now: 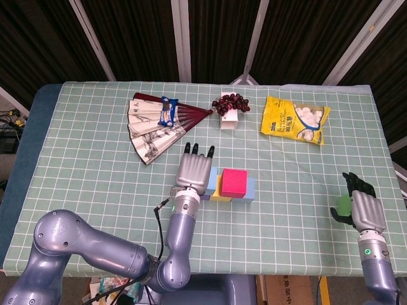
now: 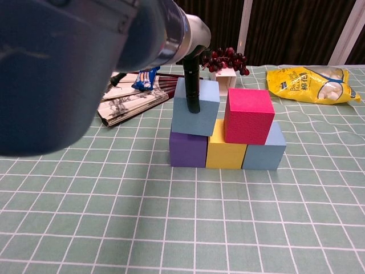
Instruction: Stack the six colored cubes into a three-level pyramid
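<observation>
The left hand [image 1: 193, 170] grips the light blue cube [image 2: 195, 114] over the purple cube [image 2: 187, 149] and yellow cube [image 2: 226, 152], so slide it flush against the pink cube [image 2: 248, 116] before letting go, while the right hand [image 1: 364, 206] apparently holds the green cube [image 1: 343, 204]

cubes [image 2: 247, 116]: matt, foam-like | tablecloth [image 2: 114, 217]: checked cloth | snack bag [image 2: 311, 84]: glossy plastic | fan [image 1: 152, 124]: paper

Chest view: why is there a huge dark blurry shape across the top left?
In the chest view the left arm sits too near the lens, so it blurs, while the cubes stay sharp; the head view shows everything evenly lit and crisp.
</observation>
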Robot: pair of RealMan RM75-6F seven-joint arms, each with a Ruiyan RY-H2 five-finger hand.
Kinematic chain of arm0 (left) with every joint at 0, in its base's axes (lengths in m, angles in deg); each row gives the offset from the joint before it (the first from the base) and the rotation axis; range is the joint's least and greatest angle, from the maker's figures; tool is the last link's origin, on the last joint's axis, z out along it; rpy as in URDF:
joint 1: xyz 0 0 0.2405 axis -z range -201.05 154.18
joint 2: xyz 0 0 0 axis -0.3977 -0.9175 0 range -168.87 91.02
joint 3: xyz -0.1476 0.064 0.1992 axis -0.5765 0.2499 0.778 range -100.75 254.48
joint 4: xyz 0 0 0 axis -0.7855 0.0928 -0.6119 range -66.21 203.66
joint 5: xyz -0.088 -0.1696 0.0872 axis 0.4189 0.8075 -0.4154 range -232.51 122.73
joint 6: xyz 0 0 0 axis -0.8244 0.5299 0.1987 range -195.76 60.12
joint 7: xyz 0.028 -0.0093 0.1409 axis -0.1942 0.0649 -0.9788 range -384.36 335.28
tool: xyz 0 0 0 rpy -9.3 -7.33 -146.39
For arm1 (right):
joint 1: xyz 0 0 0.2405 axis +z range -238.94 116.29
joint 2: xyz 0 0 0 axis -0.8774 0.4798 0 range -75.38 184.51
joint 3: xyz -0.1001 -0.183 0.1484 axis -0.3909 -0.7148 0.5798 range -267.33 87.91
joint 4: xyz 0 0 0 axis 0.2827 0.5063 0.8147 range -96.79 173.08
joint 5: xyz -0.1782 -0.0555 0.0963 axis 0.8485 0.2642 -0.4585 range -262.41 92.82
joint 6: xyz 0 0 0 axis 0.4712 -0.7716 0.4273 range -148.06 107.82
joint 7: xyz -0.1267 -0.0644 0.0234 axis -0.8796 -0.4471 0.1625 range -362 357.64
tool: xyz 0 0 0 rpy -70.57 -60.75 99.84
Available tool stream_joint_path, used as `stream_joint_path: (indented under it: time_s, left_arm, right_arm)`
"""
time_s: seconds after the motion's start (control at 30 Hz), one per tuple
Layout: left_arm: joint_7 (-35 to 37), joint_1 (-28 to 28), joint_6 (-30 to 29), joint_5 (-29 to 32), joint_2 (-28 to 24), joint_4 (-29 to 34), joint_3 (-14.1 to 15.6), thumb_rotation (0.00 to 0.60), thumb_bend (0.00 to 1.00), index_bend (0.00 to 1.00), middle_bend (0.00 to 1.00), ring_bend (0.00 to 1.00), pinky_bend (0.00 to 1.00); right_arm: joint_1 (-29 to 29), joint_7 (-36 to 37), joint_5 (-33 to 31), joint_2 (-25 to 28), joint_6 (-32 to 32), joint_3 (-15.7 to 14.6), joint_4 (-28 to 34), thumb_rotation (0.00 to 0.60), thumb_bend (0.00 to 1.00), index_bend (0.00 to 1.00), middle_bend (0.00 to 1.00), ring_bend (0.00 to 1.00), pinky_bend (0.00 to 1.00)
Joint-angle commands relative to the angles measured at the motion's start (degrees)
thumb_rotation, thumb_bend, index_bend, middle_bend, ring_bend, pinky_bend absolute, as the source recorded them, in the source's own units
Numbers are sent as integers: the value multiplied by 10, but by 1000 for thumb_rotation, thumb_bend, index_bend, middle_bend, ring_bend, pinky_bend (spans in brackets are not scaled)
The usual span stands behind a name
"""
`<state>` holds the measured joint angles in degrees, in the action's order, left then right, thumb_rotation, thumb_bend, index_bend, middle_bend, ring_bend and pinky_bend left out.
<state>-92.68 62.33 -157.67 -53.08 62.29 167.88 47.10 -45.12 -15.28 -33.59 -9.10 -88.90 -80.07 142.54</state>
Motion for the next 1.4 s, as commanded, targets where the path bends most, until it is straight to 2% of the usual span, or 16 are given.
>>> stream_joint_path:
  time_s: [0.03, 0.57, 1.4]
  left_arm:
    - [-4, -1, 1, -2, 3, -5, -4, 600, 283, 0, 462, 78, 69]
    - [-19, -3, 13, -12, 30, -39, -16, 600, 282, 0, 462, 78, 69]
    - [-33, -11, 23, -42, 52, -50, -27, 600, 283, 0, 463, 78, 69]
  right_arm:
    - [0, 1, 0, 0, 0, 0, 0, 600, 335, 0, 0, 0, 0]
    - [2, 3, -1, 1, 2, -1, 1, 600, 336, 0, 0, 0, 0]
    - [4, 2, -5, 1, 3, -3, 0, 600, 336, 0, 0, 0, 0]
